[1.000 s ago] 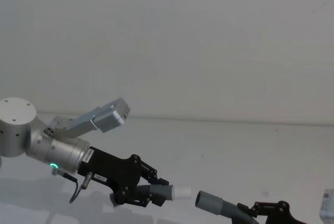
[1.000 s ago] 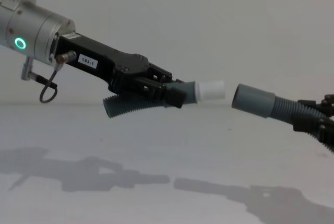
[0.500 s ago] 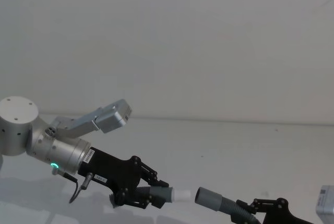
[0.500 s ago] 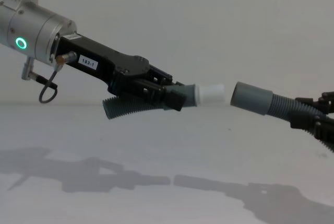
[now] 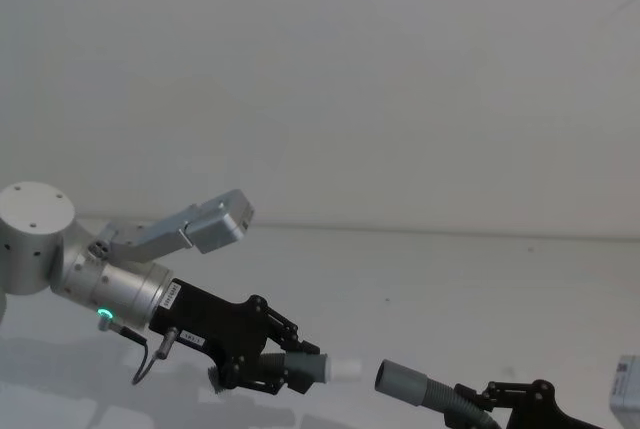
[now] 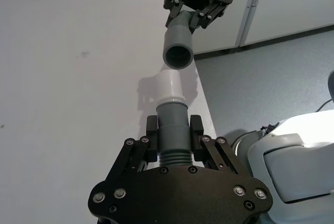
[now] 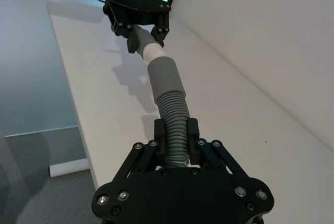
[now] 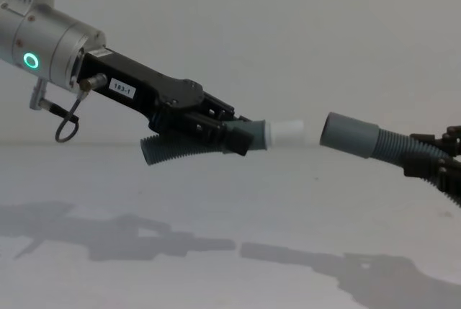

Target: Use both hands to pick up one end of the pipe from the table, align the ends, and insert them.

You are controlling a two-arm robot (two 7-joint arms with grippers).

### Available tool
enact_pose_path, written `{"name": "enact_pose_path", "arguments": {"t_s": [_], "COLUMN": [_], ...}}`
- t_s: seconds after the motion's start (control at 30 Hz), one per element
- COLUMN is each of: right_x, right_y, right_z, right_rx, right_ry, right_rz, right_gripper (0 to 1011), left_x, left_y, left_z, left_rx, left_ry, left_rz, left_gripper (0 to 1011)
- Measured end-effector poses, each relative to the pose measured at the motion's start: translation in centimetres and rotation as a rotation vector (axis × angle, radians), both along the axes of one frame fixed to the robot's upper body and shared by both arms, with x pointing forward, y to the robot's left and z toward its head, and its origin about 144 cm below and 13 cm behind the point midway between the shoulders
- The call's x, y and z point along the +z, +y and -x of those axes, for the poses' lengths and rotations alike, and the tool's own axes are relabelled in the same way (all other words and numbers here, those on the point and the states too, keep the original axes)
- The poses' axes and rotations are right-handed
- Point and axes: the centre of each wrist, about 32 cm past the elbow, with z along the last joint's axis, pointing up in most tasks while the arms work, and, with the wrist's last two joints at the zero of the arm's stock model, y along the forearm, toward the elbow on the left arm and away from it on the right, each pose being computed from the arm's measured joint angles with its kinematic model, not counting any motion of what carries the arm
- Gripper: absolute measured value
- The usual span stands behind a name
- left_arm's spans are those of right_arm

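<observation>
Seen from the side in the chest view, a small gap separates the white tip from the socket cuff. Both are raised above the matte white table, where 2 shadows lie. The left wrist view looks along the axis into the socket's round open mouth, roughly in line with the tip. The left gripper, black angular plastic, has its jaws closed on the smooth grey cuff of the left hose piece, whose ribbed tail hangs out beneath it. The right gripper is clamped on the ribbed part of the right hose piece, behind the socket. A thin black cable loops beside the silver wrist and its green ring light.
</observation>
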Motion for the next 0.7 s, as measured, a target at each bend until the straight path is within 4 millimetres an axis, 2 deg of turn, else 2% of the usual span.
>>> {"name": "enact_pose_path", "arguments": {"t_s": [0.7], "right_x": [0.16], "right_y": [0.21], "right_z": [0.02], "right_rx": [0.009], "right_ry": [-0.011], "right_rz": [0.005], "right_gripper": [215], "left_x": [0.05], "left_y": [-0.59], "left_z": [-0.62], "left_rx": [-0.023], "left_ry": [-0.001], "left_rz": [-0.005], "left_gripper": [327]}}
